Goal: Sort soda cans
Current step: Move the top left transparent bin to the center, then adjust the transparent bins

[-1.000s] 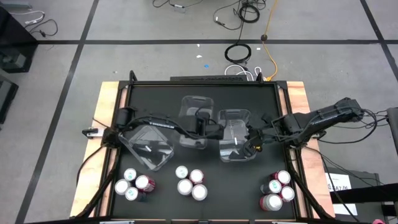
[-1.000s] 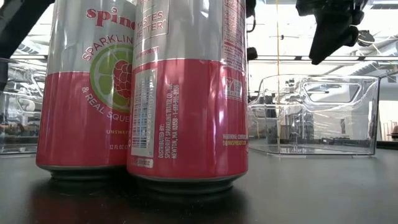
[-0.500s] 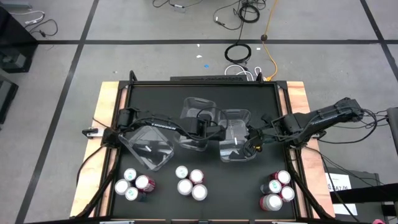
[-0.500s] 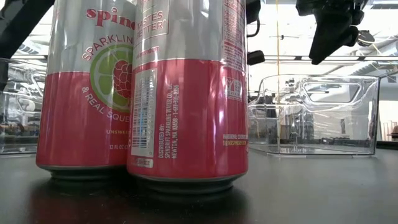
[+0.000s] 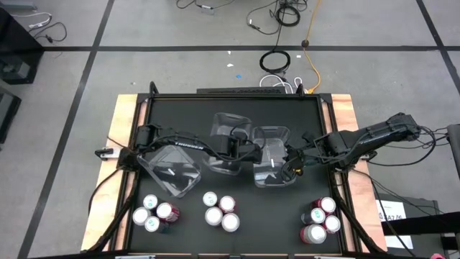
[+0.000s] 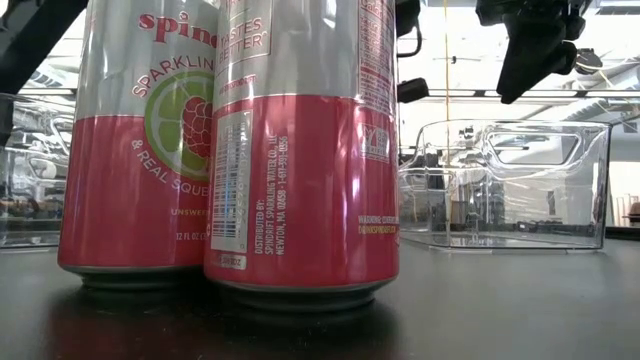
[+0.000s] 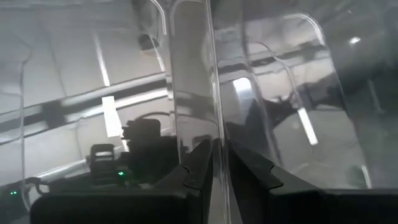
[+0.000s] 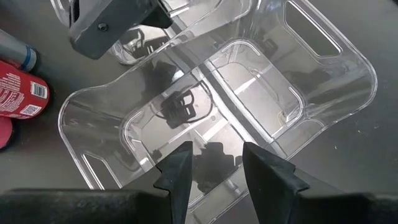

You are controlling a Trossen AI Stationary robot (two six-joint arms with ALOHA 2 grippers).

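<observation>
No sorting is done yet: the soda cans [image 5: 219, 209] stand grouped along the counter's [image 5: 180, 108] near edge, three clear bins [image 5: 273, 167] empty, while the left gripper [image 7: 219, 163] opens around a bin wall and the right gripper [image 8: 213, 163] hangs apart.

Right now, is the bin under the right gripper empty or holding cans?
Empty. The right wrist view shows the clear bin bare inside; the cans stand outside it.

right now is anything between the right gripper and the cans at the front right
The clear bin's front wall stands between them. The right gripper hovers over the right-hand clear bin, and only bare tabletop lies between that bin and the cluster of cans at the front right.
</observation>
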